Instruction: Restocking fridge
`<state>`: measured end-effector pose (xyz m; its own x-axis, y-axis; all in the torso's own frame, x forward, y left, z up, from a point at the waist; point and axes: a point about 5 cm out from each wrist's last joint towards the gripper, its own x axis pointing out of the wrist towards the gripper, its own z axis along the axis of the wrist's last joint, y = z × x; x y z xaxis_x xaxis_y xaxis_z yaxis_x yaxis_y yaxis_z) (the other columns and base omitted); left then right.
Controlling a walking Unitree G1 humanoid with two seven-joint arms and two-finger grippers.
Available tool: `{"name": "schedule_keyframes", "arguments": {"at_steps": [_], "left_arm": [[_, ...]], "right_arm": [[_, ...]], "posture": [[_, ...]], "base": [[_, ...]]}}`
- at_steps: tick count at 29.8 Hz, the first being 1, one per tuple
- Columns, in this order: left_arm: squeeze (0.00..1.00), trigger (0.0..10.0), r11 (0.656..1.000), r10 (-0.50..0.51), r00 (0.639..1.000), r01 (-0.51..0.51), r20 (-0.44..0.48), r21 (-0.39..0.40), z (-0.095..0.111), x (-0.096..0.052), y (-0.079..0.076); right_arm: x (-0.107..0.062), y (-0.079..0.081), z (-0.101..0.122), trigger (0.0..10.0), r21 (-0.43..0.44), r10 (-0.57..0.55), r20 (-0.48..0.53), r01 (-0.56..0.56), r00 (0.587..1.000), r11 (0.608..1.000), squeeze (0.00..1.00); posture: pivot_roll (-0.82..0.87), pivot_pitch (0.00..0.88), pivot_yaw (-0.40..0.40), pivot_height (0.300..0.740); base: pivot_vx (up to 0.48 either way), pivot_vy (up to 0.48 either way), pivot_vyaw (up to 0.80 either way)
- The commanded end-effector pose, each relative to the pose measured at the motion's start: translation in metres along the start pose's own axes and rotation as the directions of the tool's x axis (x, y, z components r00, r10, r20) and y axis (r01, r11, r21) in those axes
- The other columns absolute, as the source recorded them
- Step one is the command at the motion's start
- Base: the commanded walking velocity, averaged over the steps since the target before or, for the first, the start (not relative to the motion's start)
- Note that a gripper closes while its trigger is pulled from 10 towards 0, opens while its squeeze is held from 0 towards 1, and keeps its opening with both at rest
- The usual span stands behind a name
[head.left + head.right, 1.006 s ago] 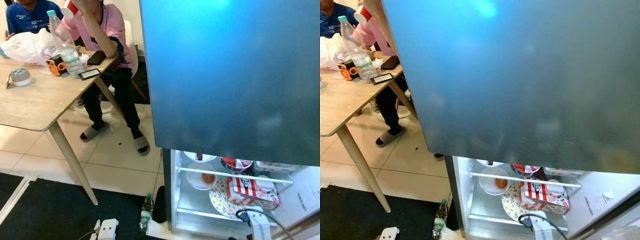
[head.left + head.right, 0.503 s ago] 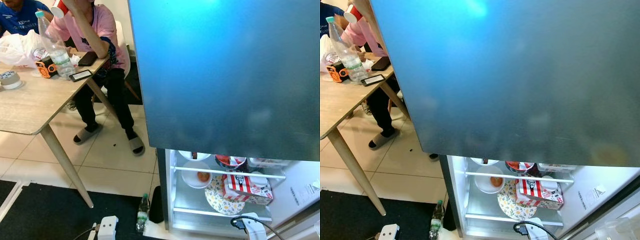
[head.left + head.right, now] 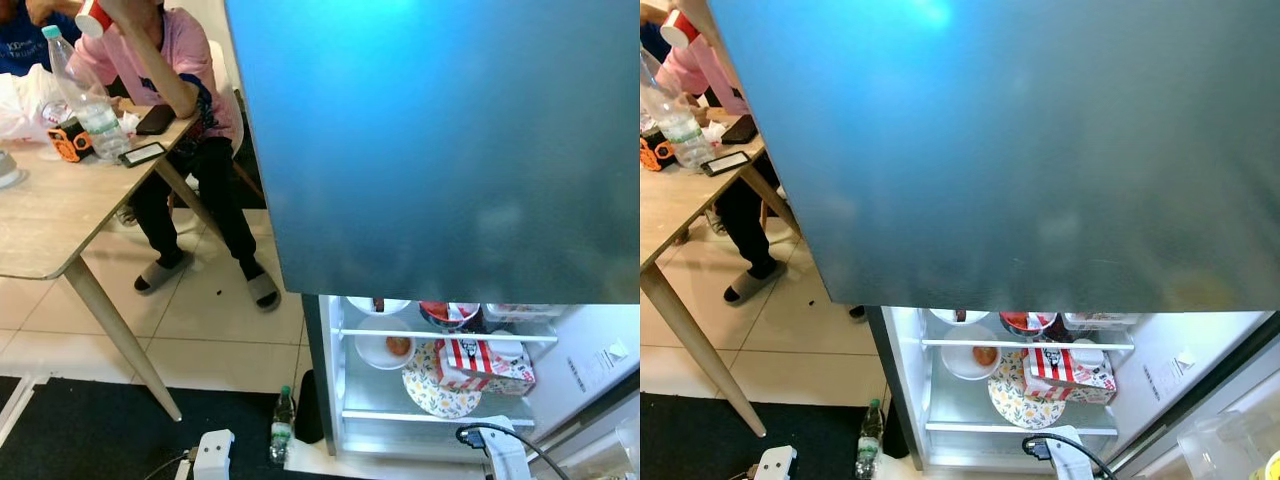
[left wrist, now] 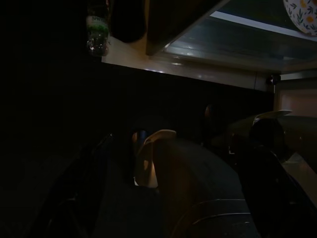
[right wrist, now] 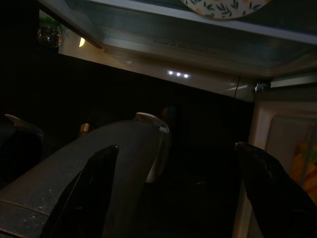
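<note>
Blue-grey, the fridge (image 3: 440, 150) stood open below, its lit shelves holding a floral plate (image 3: 440, 392), a red-striped carton (image 3: 478, 362) and a bowl (image 3: 385, 349), food kept cold. My right pincer (image 5: 173, 193) hung low with fingers spread wide, empty; my left pincer (image 4: 168, 198) sat too dark to tell. Far left, a person sat at a wooden desk (image 3: 60, 220) on pale tiles.

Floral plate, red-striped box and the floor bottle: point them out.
floral plate (image 3: 432, 392), left eye view, bare front rim.
red-striped box (image 3: 470, 358), left eye view, striped front.
floor bottle (image 3: 280, 427), left eye view, its body.
</note>
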<state>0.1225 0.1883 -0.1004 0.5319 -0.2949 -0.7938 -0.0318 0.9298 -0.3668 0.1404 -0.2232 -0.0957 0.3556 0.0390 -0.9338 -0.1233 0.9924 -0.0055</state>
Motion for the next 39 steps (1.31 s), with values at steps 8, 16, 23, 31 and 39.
{"name": "schedule_keyframes", "arguments": {"at_steps": [8, 16, 23, 31, 39], "left_arm": [[0.0, 10.0, 0.999, 0.017, 1.0, -0.017, -0.007, 0.03, 0.008, -0.001, 0.007], [0.0, 10.0, 0.999, 0.009, 1.0, -0.009, 0.013, 0.046, 0.021, 0.003, 0.004], [0.0, 10.0, 0.999, 0.024, 0.993, -0.026, 0.119, 0.022, 0.047, 0.002, 0.01], [0.0, 10.0, 0.996, 0.09, 0.99, -0.091, 0.105, 0.005, 0.041, -0.012, 0.033], [0.0, 10.0, 0.993, 0.115, 0.992, -0.113, 0.044, -0.036, 0.018, -0.015, 0.035]], "right_arm": [[-0.003, -0.009, -0.013, 10.0, 0.024, -0.029, -0.025, 0.03, 0.999, 0.999, 0.0], [-0.008, -0.022, -0.022, 10.0, 0.04, -0.065, -0.03, 0.066, 0.997, 0.997, 0.0], [-0.014, -0.039, -0.03, 10.0, 0.041, -0.112, -0.054, 0.114, 0.992, 0.993, 0.0], [-0.013, -0.03, -0.042, 10.0, 0.069, -0.081, -0.071, 0.086, 0.994, 0.994, 0.0], [-0.011, -0.024, -0.043, 10.0, 0.086, -0.069, -0.068, 0.075, 0.995, 0.994, 0.0]], "posture": [[-0.04, 0.0, 0.061, 0.74], [-0.08, 0.0, 0.067, 0.74], [-0.04, 0.0, 0.037, 0.74], [-0.03, 0.0, 0.046, 0.74], [-0.04, 0.0, 0.041, 0.74]], "base": [[0.0, 0.0, 0.0], [0.0, 0.0, 0.0], [0.0, 0.0, 0.0], [0.0, 0.0, 0.0], [0.0, 0.0, 0.0]]}}
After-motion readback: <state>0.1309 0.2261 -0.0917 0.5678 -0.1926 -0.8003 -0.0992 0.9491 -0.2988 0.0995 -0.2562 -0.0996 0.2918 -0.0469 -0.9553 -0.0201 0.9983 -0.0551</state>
